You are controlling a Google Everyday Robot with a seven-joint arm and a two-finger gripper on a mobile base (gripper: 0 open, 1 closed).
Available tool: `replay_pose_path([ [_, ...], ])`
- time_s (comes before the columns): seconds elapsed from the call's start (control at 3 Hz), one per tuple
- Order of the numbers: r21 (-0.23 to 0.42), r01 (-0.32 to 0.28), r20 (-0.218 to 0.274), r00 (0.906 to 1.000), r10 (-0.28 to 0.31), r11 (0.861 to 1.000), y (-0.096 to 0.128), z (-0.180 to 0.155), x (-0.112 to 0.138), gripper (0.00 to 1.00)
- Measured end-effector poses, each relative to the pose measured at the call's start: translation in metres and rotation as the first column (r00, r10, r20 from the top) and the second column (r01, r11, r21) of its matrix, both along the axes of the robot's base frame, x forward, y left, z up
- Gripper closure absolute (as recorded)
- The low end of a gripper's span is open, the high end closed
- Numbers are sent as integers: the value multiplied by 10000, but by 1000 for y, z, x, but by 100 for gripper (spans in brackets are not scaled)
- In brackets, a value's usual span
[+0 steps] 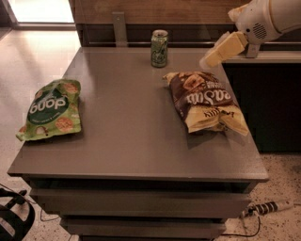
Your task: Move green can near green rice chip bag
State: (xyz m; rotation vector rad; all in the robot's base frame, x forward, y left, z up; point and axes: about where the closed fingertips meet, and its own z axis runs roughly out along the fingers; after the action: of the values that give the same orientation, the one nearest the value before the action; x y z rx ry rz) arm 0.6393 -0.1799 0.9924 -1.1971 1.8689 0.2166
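Note:
The green can (159, 48) stands upright at the far middle edge of the grey table (131, 136). The green rice chip bag (51, 109) lies flat at the table's left side, well apart from the can. My gripper (221, 51) comes in from the upper right on a white arm (268, 19). It hovers above the table's far right corner, to the right of the can and above the brown chip bag's far end. It holds nothing.
A brown-and-yellow chip bag (205, 101) lies on the right half of the table. A wooden wall panel (141, 14) runs behind the table. A dark counter (273, 94) stands to the right. A power strip and cable (265, 208) lie on the floor at lower right.

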Motion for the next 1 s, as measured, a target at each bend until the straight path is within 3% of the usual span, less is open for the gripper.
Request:
replay_pose_path([
  [0.33,47,30,-121,9999,-29,10000,5,-2,5,0],
  [0.67,514,-264,-499,9983,290,9983,18,-15,32,0],
  [1.0,1329,-397,-503,9976,468,9903,28,-28,73,0],
])
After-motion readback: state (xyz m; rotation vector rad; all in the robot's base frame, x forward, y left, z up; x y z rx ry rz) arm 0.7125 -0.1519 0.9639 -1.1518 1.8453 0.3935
